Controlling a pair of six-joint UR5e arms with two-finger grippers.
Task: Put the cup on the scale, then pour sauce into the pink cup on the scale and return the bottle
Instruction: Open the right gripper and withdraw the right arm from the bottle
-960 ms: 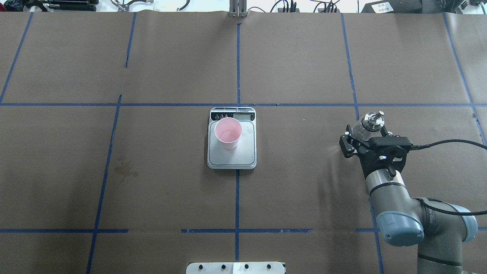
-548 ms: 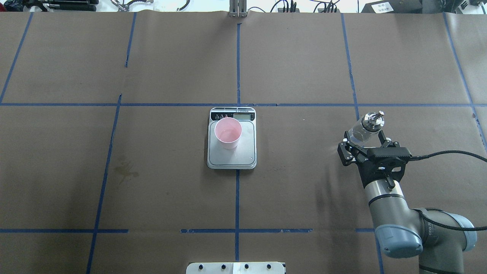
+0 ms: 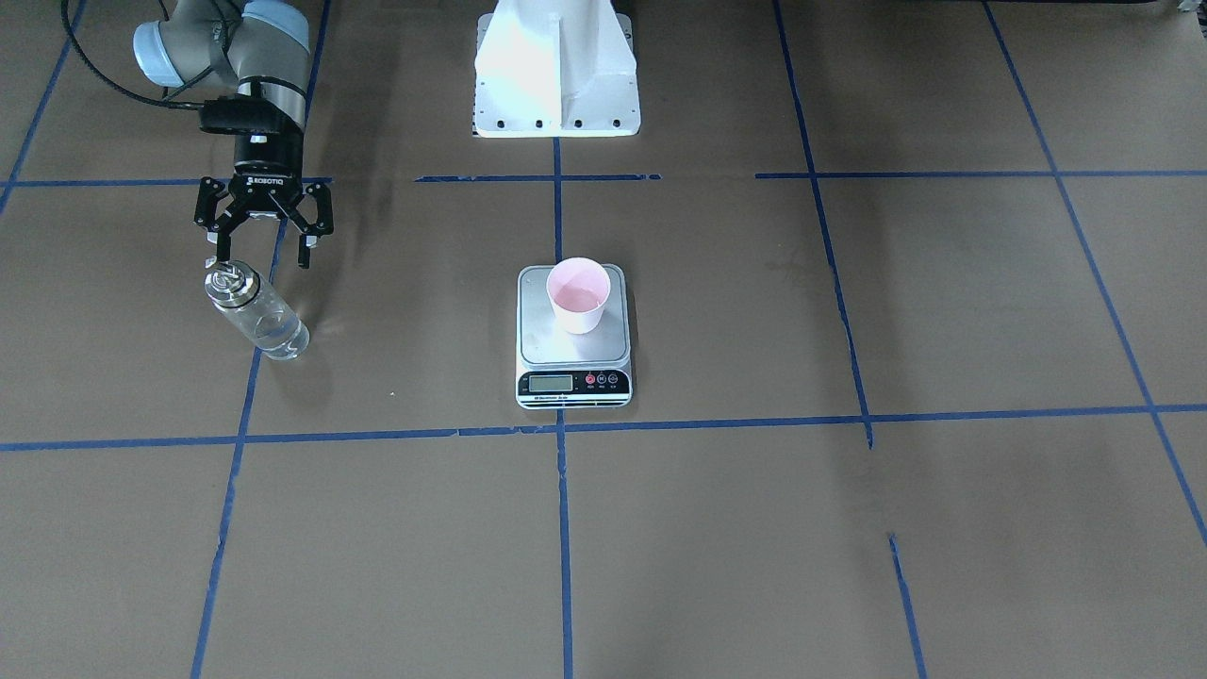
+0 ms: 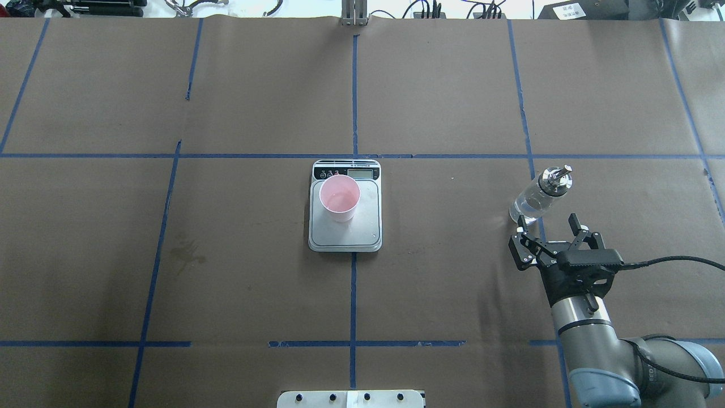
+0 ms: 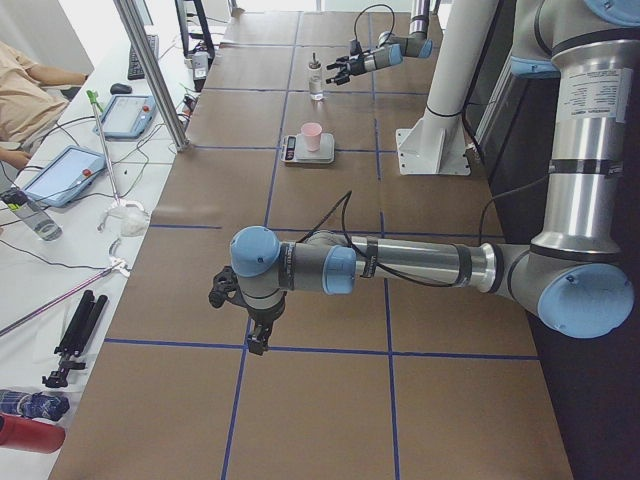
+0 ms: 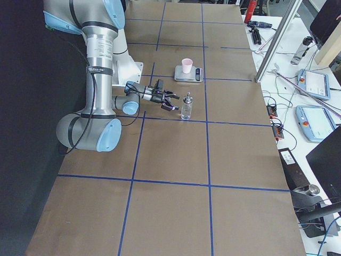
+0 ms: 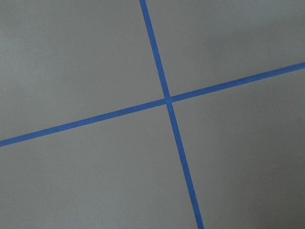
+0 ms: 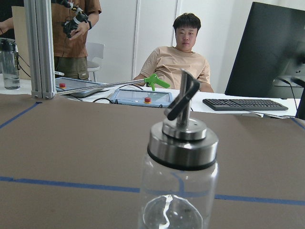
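The pink cup (image 4: 339, 198) stands on the middle of the scale's plate; it also shows in the front view (image 3: 578, 294). The clear glass bottle (image 4: 538, 195) with its metal spout stands upright on the table to the right, free of any grip. My right gripper (image 4: 546, 222) is open and empty, just on the robot's side of the bottle, fingers pointing at it. The right wrist view shows the bottle (image 8: 178, 181) close ahead. My left gripper (image 5: 238, 318) shows only in the exterior left view, low over the table; it is open.
Brown paper with blue tape lines (image 4: 353, 96) covers the table. The white robot base (image 3: 556, 66) stands at the robot's side. A faint stain (image 4: 187, 252) marks the paper at left. Operators (image 8: 178, 57) and tablets (image 5: 60, 175) are beyond the far edge.
My right gripper has drawn back from around the bottle toward the robot. The bottle stays standing in place. Cup and scale have not moved.
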